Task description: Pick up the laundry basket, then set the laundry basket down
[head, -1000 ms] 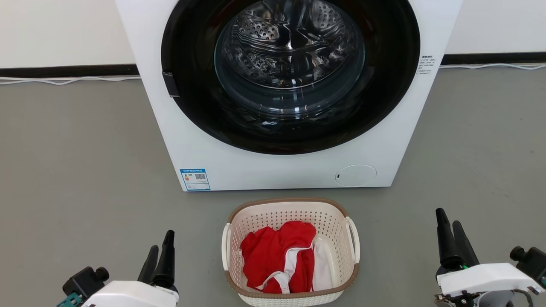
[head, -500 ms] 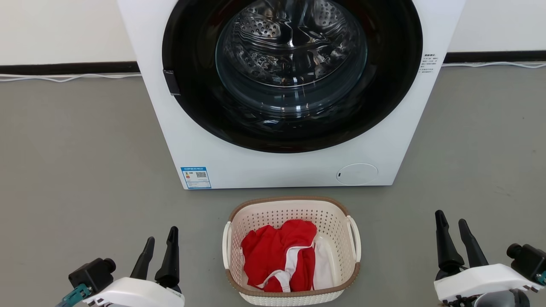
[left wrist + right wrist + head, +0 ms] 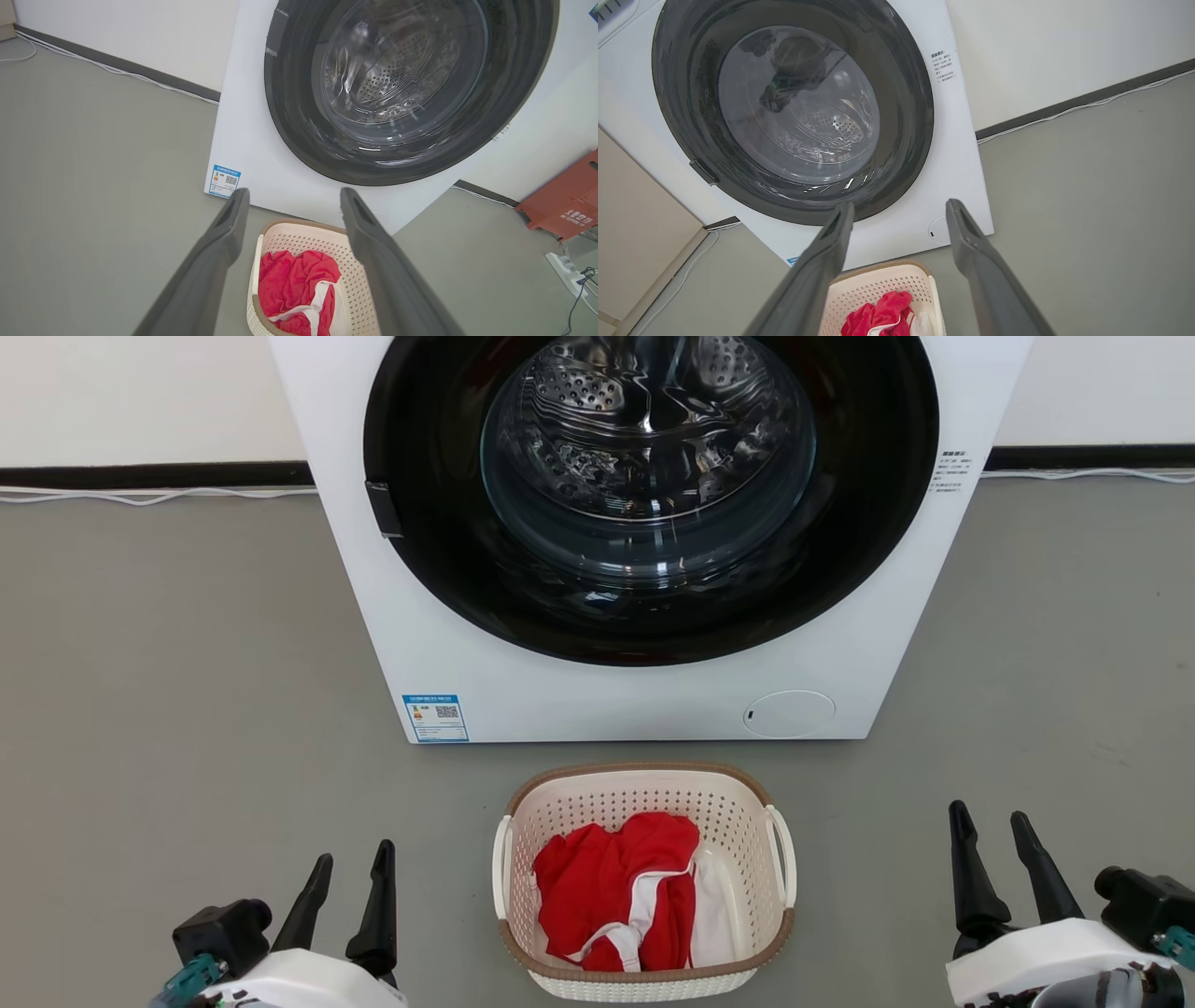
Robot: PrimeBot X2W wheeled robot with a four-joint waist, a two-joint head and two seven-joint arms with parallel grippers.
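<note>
1. Laundry basket [image 3: 616, 803] stands on the grey floor [image 3: 187, 663] between the two grippers, well apart from each and touched by neither. The bottom edge cuts off its near end in both wrist views.
2. Left gripper [image 3: 353, 855] and right gripper [image 3: 988, 812] both have their fingers spread with a clear gap and nothing between them. The bodies behind the fingers are cropped at the lower edge of the head view.
3. A red garment [image 3: 607, 887] with white trim lies crumpled in the basket and partly covers a white cloth [image 3: 709, 915]; what kind of clothes they are cannot be made out.
4. Just beyond the basket is the washing machine [image 3: 653, 700], its top cut off. Its dark-ringed glass door is shut, with the drum visible through glare.
5. A blue label [image 3: 436, 717] at the lower left corner carries what looks like a QR code; its print is too small to read, as is the small text block [image 3: 954, 471] at the door's right.
6. Farther right in the left wrist view, an orange-red object [image 3: 565, 200] bears white characters, illegible and cropped.
</note>
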